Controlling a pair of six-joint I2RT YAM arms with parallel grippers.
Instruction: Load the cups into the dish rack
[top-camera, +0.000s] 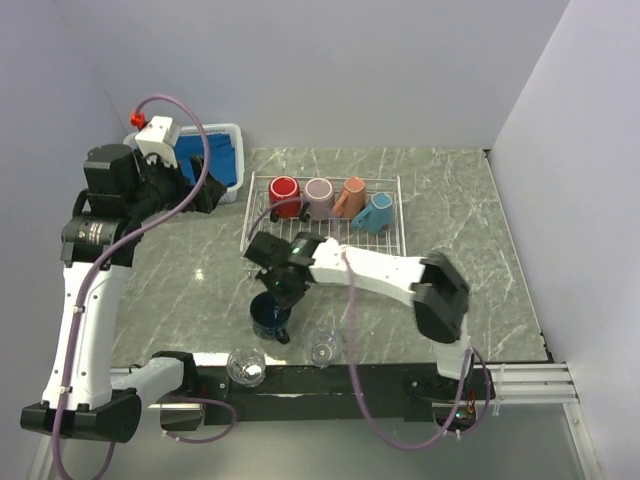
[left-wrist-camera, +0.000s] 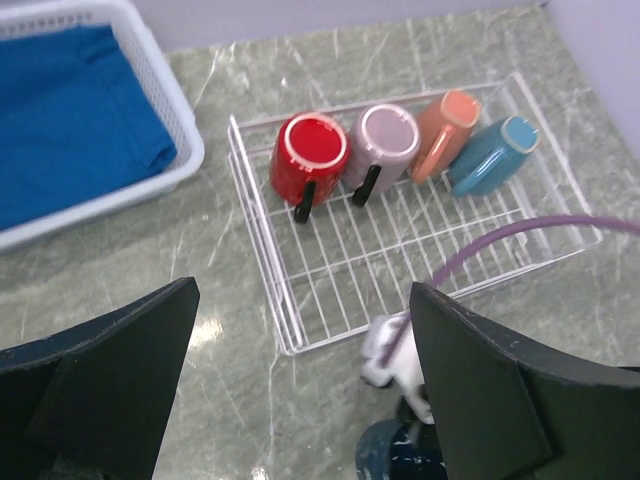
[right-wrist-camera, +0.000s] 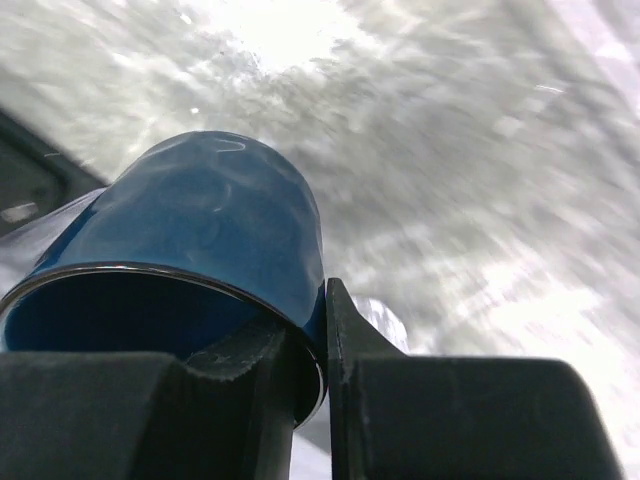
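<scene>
Ahead of the wide-spread left gripper (left-wrist-camera: 303, 300), a red cup (left-wrist-camera: 310, 152), mauve cup (left-wrist-camera: 386, 142), salmon-orange cup (left-wrist-camera: 445, 130) and light-blue cup (left-wrist-camera: 495, 155) line the far side of the dish rack (left-wrist-camera: 400, 245), with a white basket (left-wrist-camera: 172, 118) ahead-left.

Rack (left-wrist-camera: 400, 250): white wire grid, low sides, lying flat. Along its far side you find four mugs, left to right: red mug (top-camera: 284, 193), mauve mug (top-camera: 319, 195), orange mug (top-camera: 350, 197), light-blue mug (top-camera: 377, 212). All bottoms up. First two have handles toward near side; last two are tilted and touching.

Navy mug (top-camera: 270, 318): outside rack, just in front of it, rim wall pinched by right gripper (right-wrist-camera: 325, 300). Lifted or resting, you cannot tell.

Clear glass (top-camera: 246, 364) and second glass (top-camera: 324, 350): upright, apart, nearest you, outside rack.
</scene>
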